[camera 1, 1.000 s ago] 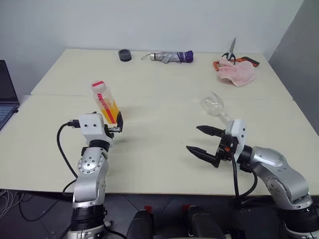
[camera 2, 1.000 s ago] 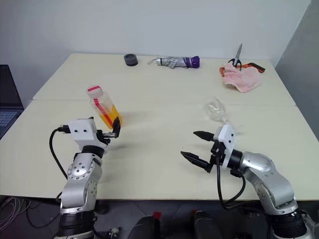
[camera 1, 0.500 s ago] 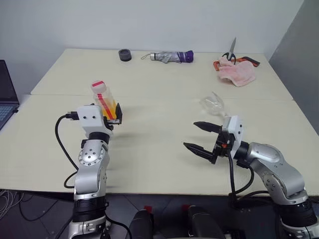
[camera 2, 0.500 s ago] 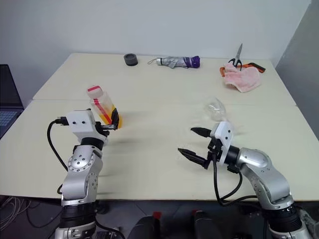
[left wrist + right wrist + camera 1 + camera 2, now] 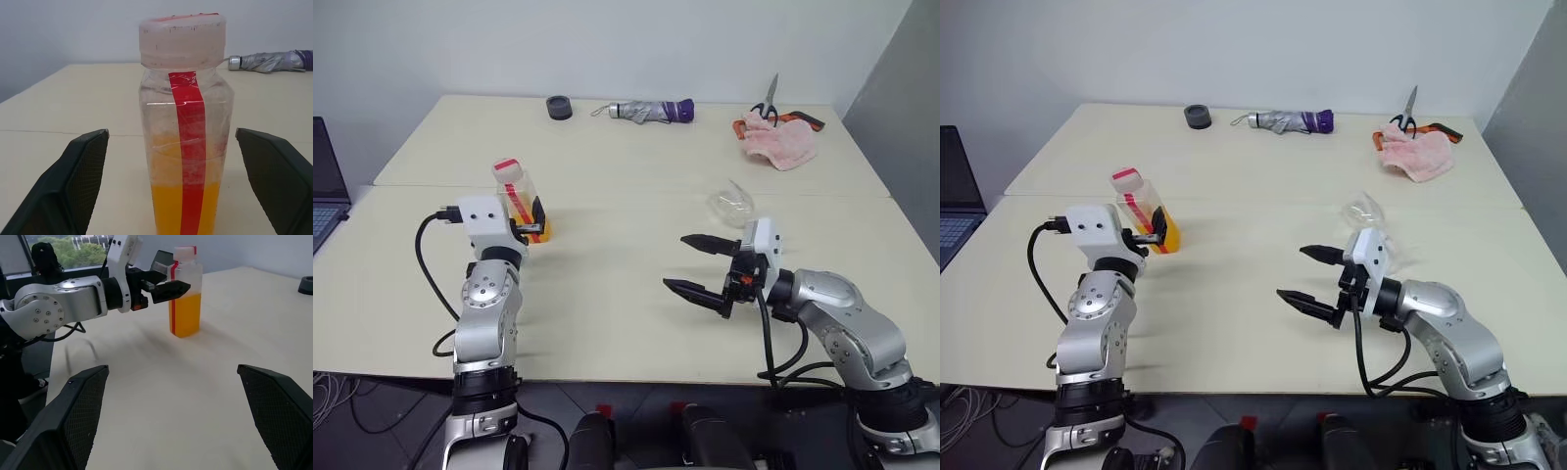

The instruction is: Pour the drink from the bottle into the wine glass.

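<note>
Left gripper [image 5: 171, 196] level at the bottle [image 5: 517, 201], jaws apart on either side, not clamped. Right gripper [image 5: 693, 264] jaws wide apart above the desk [image 5: 607, 294], just beside the wine glass [image 5: 732, 205].

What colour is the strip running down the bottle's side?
Red, on the bottle; clearest in the left wrist view.

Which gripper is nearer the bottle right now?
Left. The left gripper is open with its fingers either side of the bottle, not yet closed. The right gripper hangs open off to the bottle's right, by the wine glass.
</note>
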`<move>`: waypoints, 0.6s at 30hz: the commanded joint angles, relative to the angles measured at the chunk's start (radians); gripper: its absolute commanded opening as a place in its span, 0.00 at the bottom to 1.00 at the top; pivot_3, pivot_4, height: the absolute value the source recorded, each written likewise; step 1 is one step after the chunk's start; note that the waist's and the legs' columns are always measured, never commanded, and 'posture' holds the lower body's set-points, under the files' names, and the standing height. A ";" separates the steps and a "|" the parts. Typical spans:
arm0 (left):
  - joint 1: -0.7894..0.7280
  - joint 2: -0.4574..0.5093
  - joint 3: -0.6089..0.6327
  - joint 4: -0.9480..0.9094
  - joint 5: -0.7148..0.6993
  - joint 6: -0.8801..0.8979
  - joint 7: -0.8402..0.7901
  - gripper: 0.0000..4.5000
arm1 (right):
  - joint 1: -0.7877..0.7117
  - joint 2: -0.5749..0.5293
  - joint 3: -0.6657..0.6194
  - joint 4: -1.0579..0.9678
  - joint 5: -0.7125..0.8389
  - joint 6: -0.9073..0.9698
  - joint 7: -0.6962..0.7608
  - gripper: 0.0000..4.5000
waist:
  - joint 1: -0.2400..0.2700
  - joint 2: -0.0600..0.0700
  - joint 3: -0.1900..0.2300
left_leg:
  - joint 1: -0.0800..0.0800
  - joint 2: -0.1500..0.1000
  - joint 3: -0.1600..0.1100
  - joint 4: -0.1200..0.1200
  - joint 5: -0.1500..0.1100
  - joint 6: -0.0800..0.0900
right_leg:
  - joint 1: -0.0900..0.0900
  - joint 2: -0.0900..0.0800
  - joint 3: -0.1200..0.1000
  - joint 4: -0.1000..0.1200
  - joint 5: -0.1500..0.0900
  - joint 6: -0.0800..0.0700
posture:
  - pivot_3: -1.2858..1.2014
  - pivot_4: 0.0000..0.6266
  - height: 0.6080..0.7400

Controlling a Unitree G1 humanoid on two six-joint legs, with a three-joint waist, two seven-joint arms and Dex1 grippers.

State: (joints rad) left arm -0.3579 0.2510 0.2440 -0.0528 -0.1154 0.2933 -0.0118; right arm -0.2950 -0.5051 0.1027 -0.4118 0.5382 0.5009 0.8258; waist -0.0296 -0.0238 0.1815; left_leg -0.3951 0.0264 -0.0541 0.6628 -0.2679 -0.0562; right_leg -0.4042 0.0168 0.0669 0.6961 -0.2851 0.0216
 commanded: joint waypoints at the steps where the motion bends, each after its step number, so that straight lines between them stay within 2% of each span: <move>1: -0.028 0.014 0.011 0.004 0.001 -0.010 0.003 0.99 | -0.019 0.003 0.002 -0.024 0.006 -0.011 0.009 1.00 | 0.000 0.000 0.000 | 0.000 0.000 0.000 0.000 0.000 0.000 | 0.000 0.000 0.000 0.000 0.000 0.000 | 0.52 0.24 1.00; 18: -0.151 0.039 0.007 0.153 0.005 -0.036 0.004 0.99 | -0.026 0.034 -0.007 -0.025 0.018 0.015 -0.005 1.00 | 0.000 0.000 0.000 | -0.001 0.000 -0.001 0.000 0.000 0.000 | 0.000 0.000 -0.001 0.000 0.000 0.000 | 0.52 0.24 1.00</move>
State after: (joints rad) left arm -0.4871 0.2795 0.2450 0.1161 -0.1149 0.2835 -0.0115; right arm -0.3047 -0.4706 0.1118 -0.4116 0.5335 0.5158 0.8236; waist -0.0295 -0.0238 0.1815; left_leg -0.3961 0.0264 -0.0555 0.6629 -0.2678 -0.0563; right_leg -0.4046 0.0163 0.0656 0.6960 -0.2850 0.0216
